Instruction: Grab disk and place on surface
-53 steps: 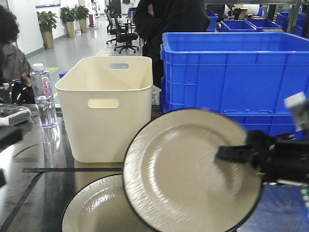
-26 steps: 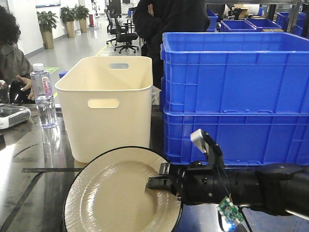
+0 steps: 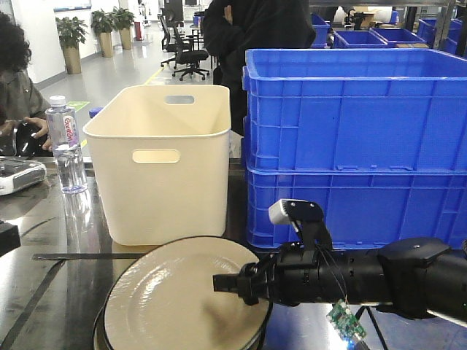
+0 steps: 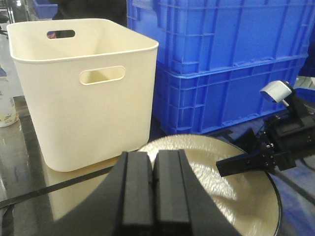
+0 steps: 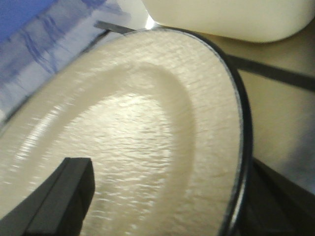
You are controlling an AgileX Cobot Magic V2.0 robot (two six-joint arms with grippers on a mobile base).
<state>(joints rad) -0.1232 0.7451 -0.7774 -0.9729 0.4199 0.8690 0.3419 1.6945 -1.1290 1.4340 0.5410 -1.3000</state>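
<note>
Where the front view's lower centre shows it, my right pincer grips the disk, a cream plate with a black rim, one finger lying across its upper face near the right edge. The disk sits low over the table, a dark reflective surface with black tape lines, on top of a second rim just visible beneath at lower left; whether they touch I cannot tell. My left pincer fills the bottom centre of the left wrist view, its two black fingers pressed together with nothing between. Cream bin, centre left, upright on the table behind the disk. Two blue crates, stacked, right of the bin. Water bottle, far left, upright. Person in black, standing, top centre.
</note>
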